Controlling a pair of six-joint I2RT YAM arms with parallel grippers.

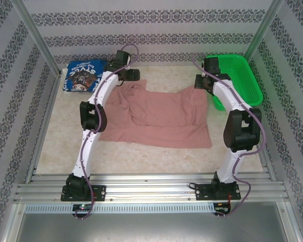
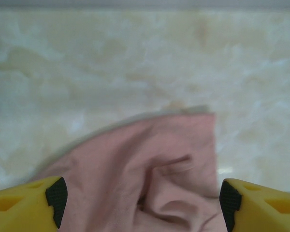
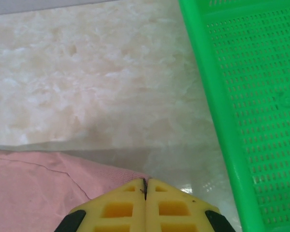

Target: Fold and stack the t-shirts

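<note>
The pink t-shirt [image 1: 156, 118] lies spread across the middle of the table, rumpled along its far edge. The blue t-shirt [image 1: 82, 75] lies folded at the far left corner. My left gripper [image 1: 130, 75] is over the pink shirt's far left corner. In the left wrist view my left gripper [image 2: 142, 200] is open, and its yellow fingers [image 2: 26, 205] stand wide on either side of a creased fold of the pink t-shirt [image 2: 150, 169]. My right gripper [image 3: 145, 186] is shut on the far right corner of the pink t-shirt [image 3: 34, 188], whose edge casts a shadow on the table.
A green mesh basket [image 1: 252, 83] stands at the far right, close beside the right gripper [image 1: 204, 83]; its rim [image 3: 208, 96] runs along the right of the wrist view. Patterned walls enclose the marble table [image 1: 141, 154]. Bare table lies in front of the pink shirt.
</note>
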